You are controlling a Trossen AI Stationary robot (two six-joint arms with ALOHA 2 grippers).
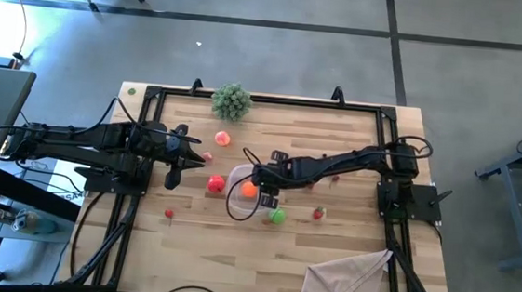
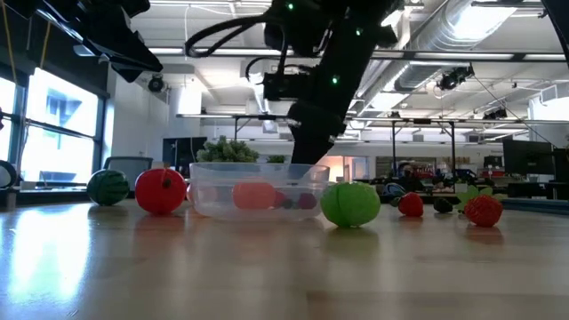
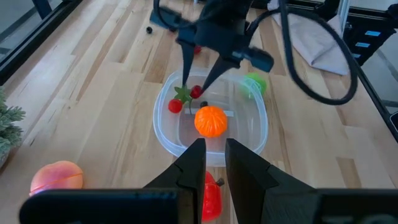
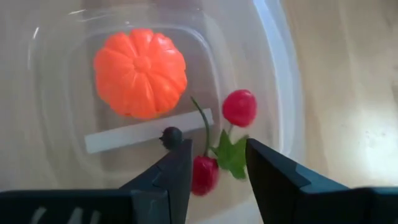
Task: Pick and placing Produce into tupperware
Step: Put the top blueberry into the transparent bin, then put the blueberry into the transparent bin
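Right claw [image 4: 216, 163] reaches down into the tupperware [image 3: 163, 124], fingers apart astride the red cherries [image 4: 239, 107], orange fruit [image 4: 140, 72] just ahead; left claw [image 3: 214, 167] hovers nearby, narrowly parted.

Right arm is stretched in from its side with the wrist bent down, right claw [image 4: 217, 165] pointing down at a slant, fingers [image 3: 186, 65] spread apart with nothing pinched. Left arm hangs back well apart from it, left claw [image 3: 214, 163] aimed toward the right claw, fingers only slightly parted, holding nothing.
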